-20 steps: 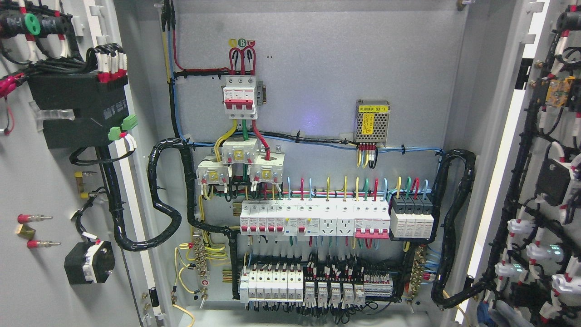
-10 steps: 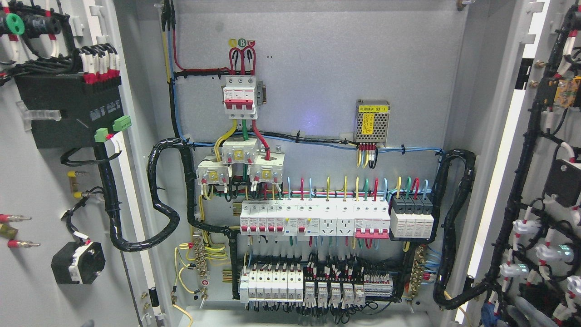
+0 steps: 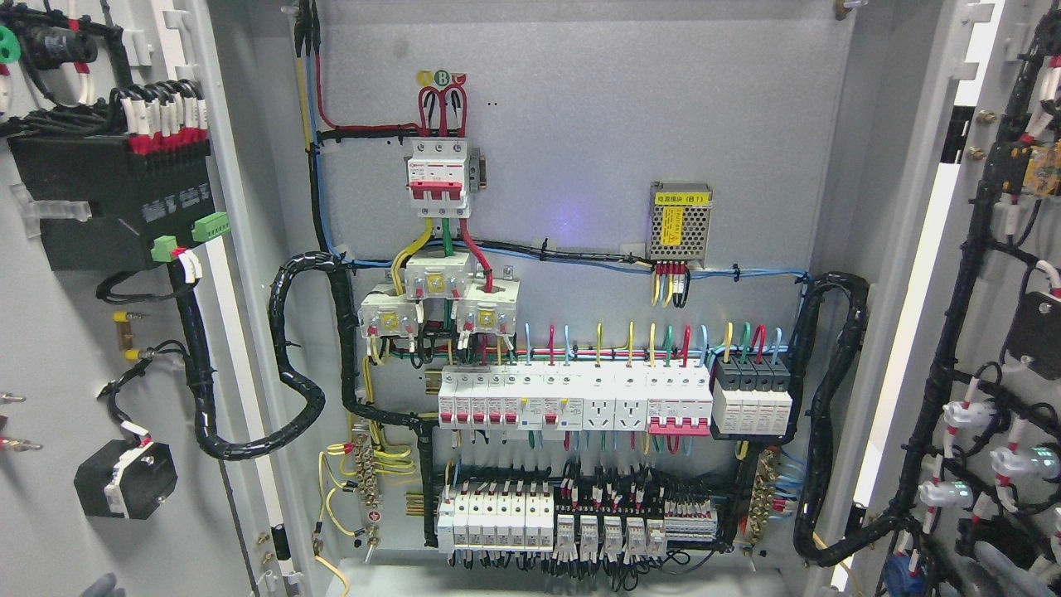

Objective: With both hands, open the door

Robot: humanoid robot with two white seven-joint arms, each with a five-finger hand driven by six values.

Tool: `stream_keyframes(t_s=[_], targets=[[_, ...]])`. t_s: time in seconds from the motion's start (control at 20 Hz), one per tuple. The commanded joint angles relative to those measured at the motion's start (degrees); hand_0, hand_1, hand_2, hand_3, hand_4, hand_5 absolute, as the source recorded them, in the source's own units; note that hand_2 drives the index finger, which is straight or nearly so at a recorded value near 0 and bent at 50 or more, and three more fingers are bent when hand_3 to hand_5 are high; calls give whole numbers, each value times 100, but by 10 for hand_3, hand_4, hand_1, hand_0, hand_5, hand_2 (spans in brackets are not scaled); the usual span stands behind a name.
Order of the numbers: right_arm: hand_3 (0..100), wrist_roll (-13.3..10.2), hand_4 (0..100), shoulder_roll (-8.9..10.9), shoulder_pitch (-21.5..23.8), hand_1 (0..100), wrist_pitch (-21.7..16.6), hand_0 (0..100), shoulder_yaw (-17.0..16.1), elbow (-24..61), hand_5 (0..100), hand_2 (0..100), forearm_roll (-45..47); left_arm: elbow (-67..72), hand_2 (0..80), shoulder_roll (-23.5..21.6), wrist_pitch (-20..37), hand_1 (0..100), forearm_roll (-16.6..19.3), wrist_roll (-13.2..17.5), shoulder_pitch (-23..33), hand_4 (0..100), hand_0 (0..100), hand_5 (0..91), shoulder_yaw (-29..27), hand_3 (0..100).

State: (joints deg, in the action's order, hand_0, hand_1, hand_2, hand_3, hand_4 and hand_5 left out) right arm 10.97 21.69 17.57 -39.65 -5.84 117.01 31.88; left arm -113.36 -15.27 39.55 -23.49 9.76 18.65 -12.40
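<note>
- At the bottom left corner we see a grey tip point(image 3: 104, 585), possibly part of a hand; we cannot tell which hand it is, nor whether its fingers are spread or curled. Part of a hand shows at the right.
- The left door point(image 3: 50, 348) stands swung wide at the left edge. Its inner face carries a black box point(image 3: 116, 207) and a black cable bundle point(image 3: 195, 356).
- The right door point(image 3: 1007, 274) stands swung wide at the right edge, its inner face crowded with wiring and white connectors.
- We judge both doors to be stiff sheet metal, fairly heavy with the mounted parts, turning on side hinges. Take hold at the bare free edge or outer face, never at the cables or components, which look fragile.
- Farther back, the cabinet interior point(image 3: 580, 124) lies fully exposed: a red-and-white breaker point(image 3: 438, 178) up top, a small perforated power unit point(image 3: 680, 221) to its right, and rows of breakers point(image 3: 572, 398) below.
- We judge the opening step nearly complete.
</note>
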Motion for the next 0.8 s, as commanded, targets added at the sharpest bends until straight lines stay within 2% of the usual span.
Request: stream_keyframes(t_s=[0.0, 0.2, 0.4, 0.6, 0.75], targets=[[0, 81, 0, 133, 36, 0, -16, 48, -268, -152, 0, 0, 143, 77, 0, -204, 17, 389, -244, 9, -10, 0, 120, 0, -413, 0], [0, 116, 0, 151, 62, 0, -16, 48, -461, -275, 0, 0, 415, 278, 0, -301, 17, 389, -428, 9, -54, 0, 120, 0, -579, 0], [0, 116, 0, 265, 71, 0, -16, 48, -523, -293, 0, 0, 617, 384, 0, -441, 9, 389, -604, 9, -63, 0, 120, 0, -703, 0], [0, 423, 0, 318, 71, 0, -16, 48, -628, -380, 0, 0, 785, 568, 0, -538, 8, 389, -718, 0, -63, 0, 120, 0, -817, 0], [0, 476, 0, 327, 71, 0, -16, 49, -734, -459, 0, 0, 802, 718, 0, -617, 0, 389, -815, 0, -133, 0, 120, 0, -878, 0]])
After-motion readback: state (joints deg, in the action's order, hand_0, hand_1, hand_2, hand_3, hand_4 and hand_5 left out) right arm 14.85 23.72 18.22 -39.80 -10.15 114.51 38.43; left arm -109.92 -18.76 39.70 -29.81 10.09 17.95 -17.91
